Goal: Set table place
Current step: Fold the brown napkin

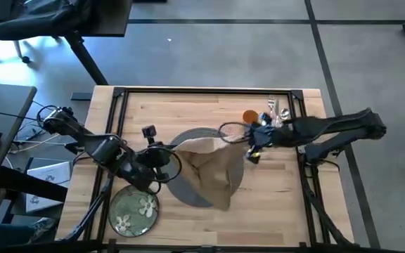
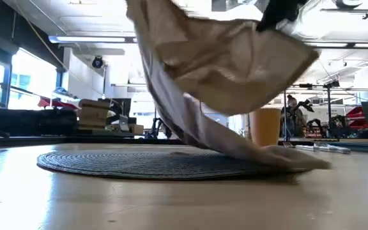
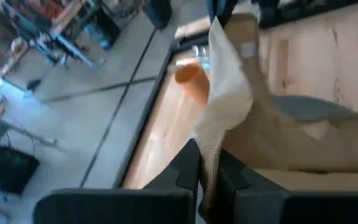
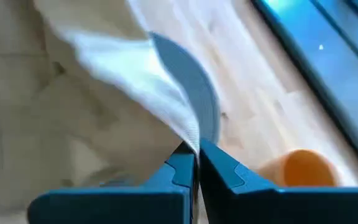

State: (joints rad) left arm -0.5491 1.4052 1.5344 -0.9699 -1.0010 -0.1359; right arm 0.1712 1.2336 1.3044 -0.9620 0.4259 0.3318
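Both grippers — left gripper [image 3: 207, 171], right gripper [image 4: 196, 163] — pinch closed on the tan cloth napkin [image 1: 213, 169] above the round dark-grey woven placemat [image 2: 152, 164]; keep tension even while lowering beside it.

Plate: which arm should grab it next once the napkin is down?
Probably left. The plate lies just beside the left end effector; the right end effector sits across the placemat. Both now pinch the napkin.

A grey desk [image 1: 5, 119] strewn with cables [image 1: 30, 133] stands beside the surface, with a dark office chair [image 1: 30, 24] behind it on the grey floor [image 1: 223, 49]. In the low view, stacked boxes [image 2: 98, 115] sit far back, and a person [image 2: 292, 115] stands near tripod stands [image 2: 328, 105].
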